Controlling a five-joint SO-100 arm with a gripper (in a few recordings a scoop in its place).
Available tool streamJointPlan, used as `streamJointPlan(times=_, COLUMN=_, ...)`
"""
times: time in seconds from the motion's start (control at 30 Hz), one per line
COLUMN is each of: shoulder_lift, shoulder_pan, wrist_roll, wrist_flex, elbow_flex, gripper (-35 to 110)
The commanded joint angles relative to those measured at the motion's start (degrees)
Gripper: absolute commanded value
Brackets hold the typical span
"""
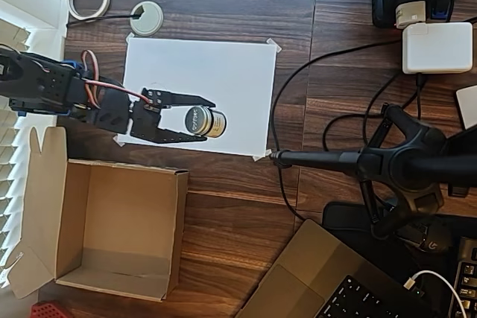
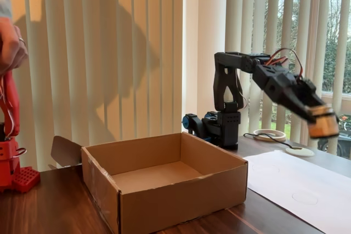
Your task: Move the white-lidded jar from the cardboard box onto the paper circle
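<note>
Above the white paper sheet [image 1: 200, 94], the pincer [image 1: 201, 119] is gripping the white-lidded jar [image 1: 203, 121], carrying it clear of the cardboard box [image 1: 45, 184]; next, lowering it onto the paper circle [image 2: 305, 197]

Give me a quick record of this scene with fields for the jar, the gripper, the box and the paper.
jar: white-lidded jar held between the fingers, lifted over the paper
gripper: gripper shut on the jar, raised above the table in the fixed view
box: cardboard box open and empty, flaps up
paper: white sheet taped to the table
target: paper circle, nothing on it yet
</note>
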Motion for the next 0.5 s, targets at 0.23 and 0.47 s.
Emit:
streamJointPlan(times=0.23, shoulder_lift=-10.72, shoulder_pan=-1.32, wrist_roll=-0.62, wrist_flex=-4.75, elbow_flex=-4.04, gripper=6)
streamJointPlan(times=0.47, shoulder_lift=-11.07, shoulder_pan=-3.34, wrist_roll=-0.79, wrist_flex=-11.43, elbow_flex=2.99, gripper=6)
